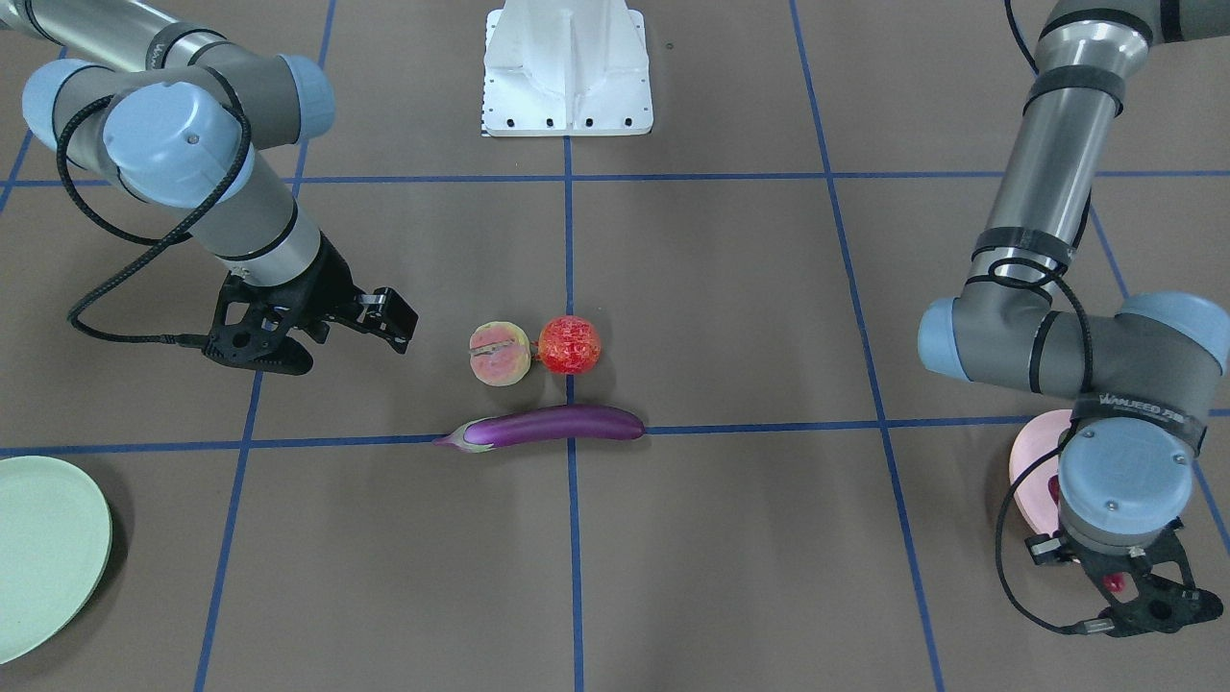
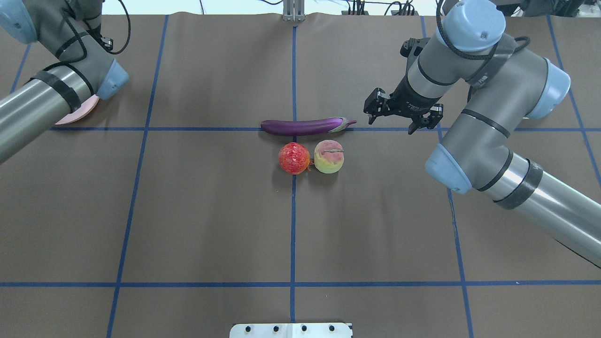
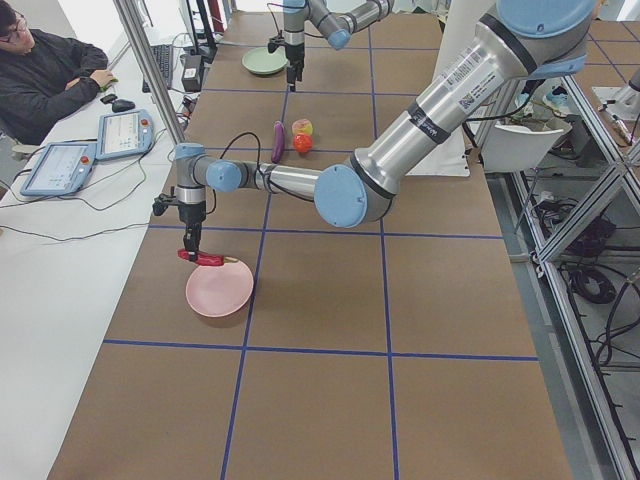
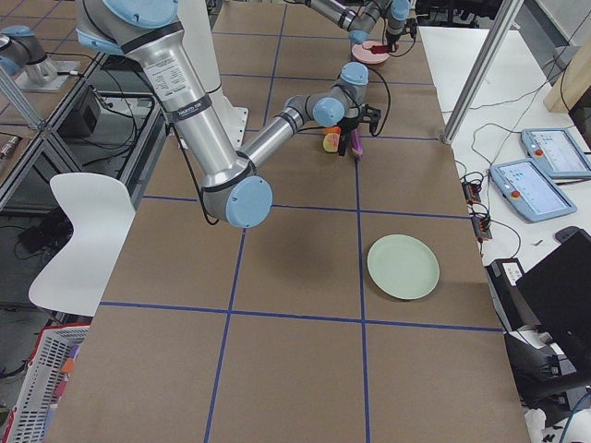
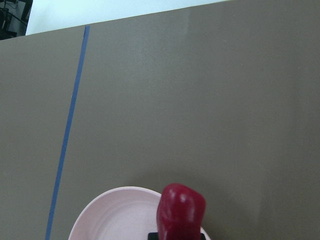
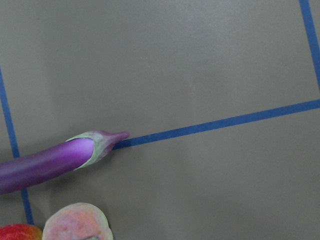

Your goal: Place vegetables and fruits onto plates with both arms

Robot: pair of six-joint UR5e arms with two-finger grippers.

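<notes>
The purple eggplant (image 1: 557, 426) lies on the table's centre line, with the peach (image 1: 499, 353) and the red-orange fruit (image 1: 569, 344) touching side by side just behind it. My right gripper (image 2: 393, 126) is open and empty, a little beyond the eggplant's (image 2: 303, 126) calyx end, which shows in the right wrist view (image 6: 45, 162). My left gripper (image 3: 190, 250) is shut on the red chili pepper (image 3: 203, 258) and holds it just above the pink plate (image 3: 220, 290). The left wrist view shows the chili (image 5: 181, 210) over the plate's rim (image 5: 115, 215). The green plate (image 1: 43, 553) is empty.
The white robot base block (image 1: 567, 72) stands at the table's robot-side edge. An operator (image 3: 50, 70) sits at a side bench with tablets (image 3: 95, 150) beyond the table's far edge. Blue tape lines grid the brown tabletop.
</notes>
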